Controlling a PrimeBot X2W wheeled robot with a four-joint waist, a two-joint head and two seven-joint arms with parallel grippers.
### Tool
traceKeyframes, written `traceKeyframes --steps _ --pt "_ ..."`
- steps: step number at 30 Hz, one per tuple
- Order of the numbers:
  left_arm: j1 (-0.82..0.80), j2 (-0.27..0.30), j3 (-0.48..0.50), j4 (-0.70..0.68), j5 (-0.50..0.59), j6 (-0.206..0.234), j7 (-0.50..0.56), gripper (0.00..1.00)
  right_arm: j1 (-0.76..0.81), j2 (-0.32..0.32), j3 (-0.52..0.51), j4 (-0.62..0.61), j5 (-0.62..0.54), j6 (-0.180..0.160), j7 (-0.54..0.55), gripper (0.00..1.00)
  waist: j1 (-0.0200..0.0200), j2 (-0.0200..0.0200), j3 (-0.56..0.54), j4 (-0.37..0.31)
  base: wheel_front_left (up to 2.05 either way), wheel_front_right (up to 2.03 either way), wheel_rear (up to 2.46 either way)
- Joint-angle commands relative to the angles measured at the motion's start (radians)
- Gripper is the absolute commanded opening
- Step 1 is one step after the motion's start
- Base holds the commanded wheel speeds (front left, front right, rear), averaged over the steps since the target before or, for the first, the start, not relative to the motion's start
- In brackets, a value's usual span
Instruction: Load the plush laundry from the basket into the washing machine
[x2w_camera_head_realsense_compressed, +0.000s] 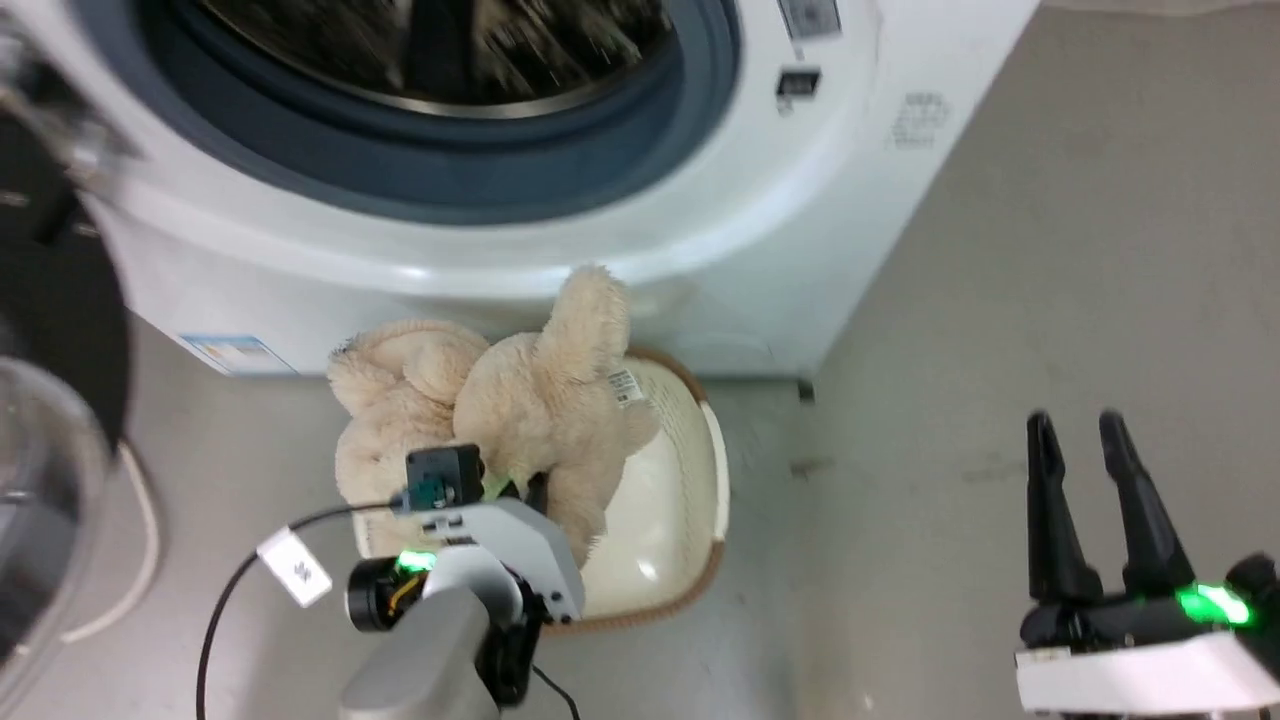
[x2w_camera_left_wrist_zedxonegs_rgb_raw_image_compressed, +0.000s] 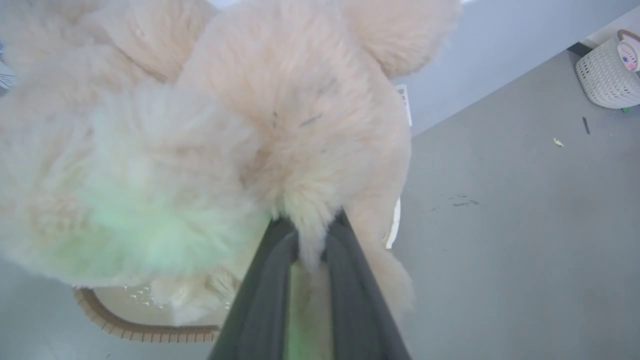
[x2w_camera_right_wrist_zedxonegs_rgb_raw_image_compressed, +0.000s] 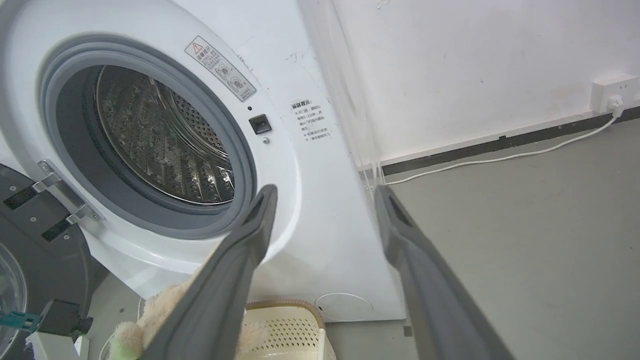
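Grey floor (x2w_camera_right_wrist_zedxonegs_rgb_raw_image_compressed: 525, 225) and white wall (x2w_camera_right_wrist_zedxonegs_rgb_raw_image_compressed: 475, 65) with socket (x2w_camera_right_wrist_zedxonegs_rgb_raw_image_compressed: 612, 92) lie beyond the right gripper (x2w_camera_head_realsense_compressed: 1075, 422), whose fingers stand parted and empty. Washing machine (x2w_camera_head_realsense_compressed: 700, 250), door open, faces both grippers; its warning sticker (x2w_camera_right_wrist_zedxonegs_rgb_raw_image_compressed: 220, 68) is too small to read. Basket (x2w_camera_head_realsense_compressed: 690, 470) sits beneath the left gripper (x2w_camera_left_wrist_zedxonegs_rgb_raw_image_compressed: 310, 227), which is clamped on the plush laundry (x2w_camera_head_realsense_compressed: 500, 400) above the basket. The sewn tag (x2w_camera_head_realsense_compressed: 624, 385) is illegible.

Even, soft light. Head view motion-blurred, worst at washer (x2w_camera_head_realsense_compressed: 700, 230) drum (x2w_camera_head_realsense_compressed: 450, 50). Green glow tints the defocused bear (x2w_camera_left_wrist_zedxonegs_rgb_raw_image_compressed: 150, 225).
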Motion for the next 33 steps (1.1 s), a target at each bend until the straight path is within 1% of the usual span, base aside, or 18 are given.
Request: traceKeyframes --steps 1,2,3,5,6,7,8,10,11,12,13,14,16,20,21,24,29,33 --pt "0.019 0.001 -0.007 -0.03 0.003 0.008 -0.028 0.0 0.022 -0.001 -0.005 0.006 -0.005 0.001 -0.004 1.0 0.0003 0.0 -0.098 0.054 0.0 0.0 0.0" --pt "0.019 0.001 -0.007 -0.03 0.003 0.008 -0.028 0.0 0.022 -0.001 -0.005 0.006 -0.005 0.001 -0.004 1.0 0.0003 0.0 -0.098 0.054 0.0 0.0 0.0" --pt "0.043 0.001 -0.011 -0.074 0.014 0.016 -0.053 0.0 0.045 -0.001 -0.008 0.012 -0.007 0.001 -0.004 1.0 0.0003 0.0 -0.131 0.063 0.0 0.0 0.0" --pt "0.056 0.001 -0.012 -0.1 0.022 0.02 -0.063 0.0 0.055 -0.001 -0.008 0.015 -0.008 0.001 -0.004 1.0 0.0003 0.0 -0.146 0.067 0.0 0.0 0.0" --pt "0.081 0.01 -0.012 -0.156 0.045 0.031 -0.074 0.0 0.073 -0.001 -0.008 0.019 -0.01 0.001 -0.004 1.0 0.0003 0.0 -0.174 0.071 0.0 0.0 0.0" --pt "0.081 0.01 -0.012 -0.156 0.045 0.031 -0.074 0.0 0.073 -0.001 -0.008 0.019 -0.01 0.001 -0.004 1.0 0.0003 0.0 -0.174 0.071 0.0 0.0 0.0" --pt "0.109 0.02 -0.006 -0.22 0.068 0.045 -0.079 0.0 0.087 -0.001 -0.007 0.022 -0.012 0.001 -0.004 1.0 0.0003 0.0 -0.196 0.073 0.0 0.0 0.0" --pt "0.121 0.026 -0.001 -0.259 0.083 0.052 -0.08 0.0 0.092 -0.001 -0.008 0.022 -0.012 0.001 -0.004 1.0 0.0003 0.0 -0.203 0.072 0.0 0.0 0.0" --pt "0.147 0.037 0.021 -0.347 0.118 0.067 -0.08 0.0 0.1 -0.001 -0.009 0.022 -0.013 0.001 -0.004 1.0 0.0003 0.0 -0.214 0.069 0.0 0.0 0.0" --pt "0.147 0.037 0.021 -0.347 0.118 0.067 -0.08 0.0 0.1 -0.001 -0.009 0.022 -0.013 0.001 -0.004 1.0 0.0003 0.0 -0.214 0.069 0.0 0.0 0.0" --pt "0.167 0.046 0.041 -0.425 0.156 0.076 -0.08 0.0 0.103 -0.001 -0.009 0.02 -0.015 0.001 -0.004 1.0 0.0003 0.0 -0.215 0.062 0.0 0.0 0.0" --pt "0.167 0.046 0.041 -0.425 0.156 0.076 -0.08 0.0 0.103 -0.001 -0.009 0.02 -0.015 0.001 -0.004 1.0 0.0003 0.0 -0.215 0.062 0.0 0.0 0.0" --pt "0.184 0.045 0.075 -0.509 0.202 0.086 -0.081 0.0 0.104 -0.001 -0.01 0.017 -0.015 0.001 -0.004 1.0 0.0003 0.0 -0.207 0.046 0.0 0.0 0.0" --pt "0.173 0.04 0.099 -0.55 0.239 0.086 -0.081 0.0 0.099 -0.001 -0.009 0.014 -0.017 0.001 -0.004 1.0 0.0003 0.0 -0.187 0.027 0.0 0.0 0.0" --pt "0.151 0.038 0.109 -0.564 0.269 0.083 -0.081 0.0 0.092 -0.001 -0.01 0.011 -0.016 0.001 -0.004 1.0 0.0003 0.0 -0.168 0.014 0.0 0.0 0.0" --pt "0.12 0.038 0.112 -0.563 0.304 0.08 -0.081 0.0 0.083 -0.001 -0.012 0.008 -0.015 0.001 -0.004 1.0 0.0003 0.0 -0.145 0.003 0.0 0.0 0.0" --pt "0.017 0.052 0.112 -0.509 0.377 0.072 -0.081 0.0 0.057 -0.001 -0.01 0.0 -0.01 0.001 -0.004 1.0 0.0003 0.0 -0.083 -0.022 0.0 0.0 0.0" --pt "-0.073 0.061 0.137 -0.451 0.394 0.067 -0.081 0.0 0.034 -0.001 -0.013 -0.006 -0.006 0.001 -0.004 1.0 0.0003 0.0 -0.03 -0.037 0.0 0.0 0.0"
